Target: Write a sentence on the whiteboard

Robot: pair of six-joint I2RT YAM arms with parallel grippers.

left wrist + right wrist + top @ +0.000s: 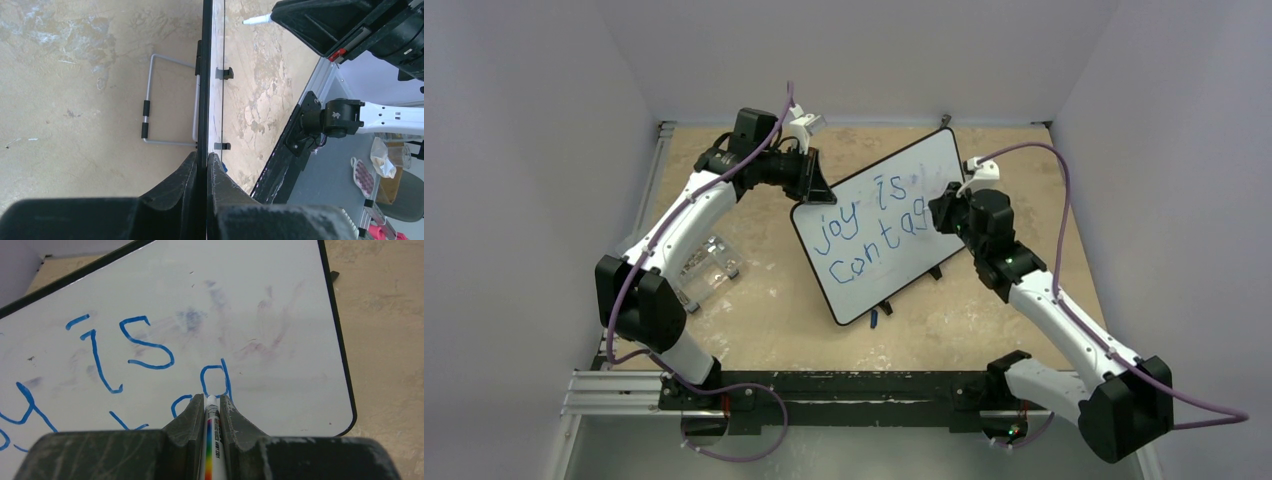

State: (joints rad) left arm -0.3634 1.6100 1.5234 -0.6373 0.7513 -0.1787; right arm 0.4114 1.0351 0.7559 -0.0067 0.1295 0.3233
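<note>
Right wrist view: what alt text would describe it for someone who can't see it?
The right gripper, jaws closed on a rainbow-striped white marker, points its tip at the whiteboard just below a blue looped letter. Blue handwriting reads "is" amid partial letters, over faint purple smudges; tan table shows at right.

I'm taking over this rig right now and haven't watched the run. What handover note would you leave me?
Left gripper: shut on the edge of the whiteboard, steadying it.
Right gripper: shut on a marker, tip at the whiteboard just below the last letter.
The whiteboard stands propped on the table, turned toward the right arm.
Done: the sentence reads "joy is" above "contag" in blue.
Left: the second line looks like an unfinished word. Probably write its remaining letters, then lift the marker off.
</note>
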